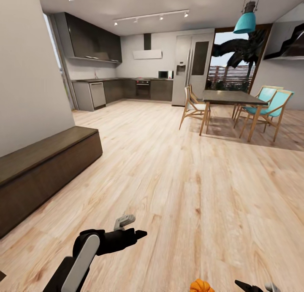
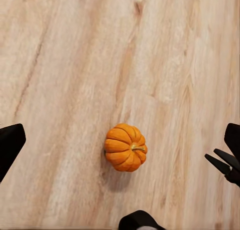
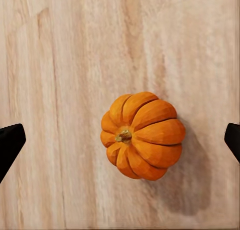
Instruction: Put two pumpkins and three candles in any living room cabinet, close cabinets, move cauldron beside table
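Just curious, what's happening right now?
Both grippers open. Right gripper over pumpkin on floor. Cabinet shut. Nothing in the way.

The room is being lit evenly and brightly; a soft shadow is being cast beside the pumpkin (image 3: pixel 142 136); distant detail is perhaps being slightly blurred.

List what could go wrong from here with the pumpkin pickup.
1. The pumpkin is round and sits upright on the bare wood floor; uneven contact from the right gripper, whose jaws are wide open above it, may roll it away.
2. In the head view the pumpkin sits at the bottom edge, mostly cropped, so guiding the descent is harder.
3. The cabinet looks closed; it must be opened only before the pumpkin goes in.
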Motion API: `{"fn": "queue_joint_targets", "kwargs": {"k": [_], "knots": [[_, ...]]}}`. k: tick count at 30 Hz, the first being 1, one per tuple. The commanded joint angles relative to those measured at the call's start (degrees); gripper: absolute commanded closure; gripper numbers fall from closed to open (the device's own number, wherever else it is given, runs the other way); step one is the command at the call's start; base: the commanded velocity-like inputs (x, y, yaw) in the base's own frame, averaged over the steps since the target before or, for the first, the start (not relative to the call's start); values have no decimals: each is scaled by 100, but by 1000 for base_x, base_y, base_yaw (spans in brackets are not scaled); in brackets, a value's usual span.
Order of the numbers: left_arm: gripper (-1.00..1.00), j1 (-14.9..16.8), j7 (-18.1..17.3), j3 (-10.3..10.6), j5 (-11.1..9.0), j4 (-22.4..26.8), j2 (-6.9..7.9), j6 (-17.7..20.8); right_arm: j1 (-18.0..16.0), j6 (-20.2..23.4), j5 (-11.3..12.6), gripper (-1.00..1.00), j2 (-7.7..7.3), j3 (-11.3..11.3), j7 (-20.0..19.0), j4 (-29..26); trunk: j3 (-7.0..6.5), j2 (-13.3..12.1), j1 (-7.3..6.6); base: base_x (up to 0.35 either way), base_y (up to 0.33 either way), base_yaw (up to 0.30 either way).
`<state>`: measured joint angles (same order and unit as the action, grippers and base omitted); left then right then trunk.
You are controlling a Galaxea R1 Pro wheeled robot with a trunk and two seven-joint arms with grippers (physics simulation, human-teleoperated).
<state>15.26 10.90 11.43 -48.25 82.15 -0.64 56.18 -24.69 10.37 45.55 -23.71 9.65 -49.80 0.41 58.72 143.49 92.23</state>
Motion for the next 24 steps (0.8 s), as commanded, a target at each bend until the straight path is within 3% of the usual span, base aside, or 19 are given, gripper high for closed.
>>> {"fn": "queue_joint_targets", "kwargs": {"k": [1,24], "knots": [[-100,3,60,0,-64,4,-3,16,-3,44,61,-100,-2,37,-17,4,28,4,1,0,0,0],[-100,3,56,8,-70,12,-3,16,-6,44,59,-100,-2,37,-13,3,538,35,60,0,0,0]]}}
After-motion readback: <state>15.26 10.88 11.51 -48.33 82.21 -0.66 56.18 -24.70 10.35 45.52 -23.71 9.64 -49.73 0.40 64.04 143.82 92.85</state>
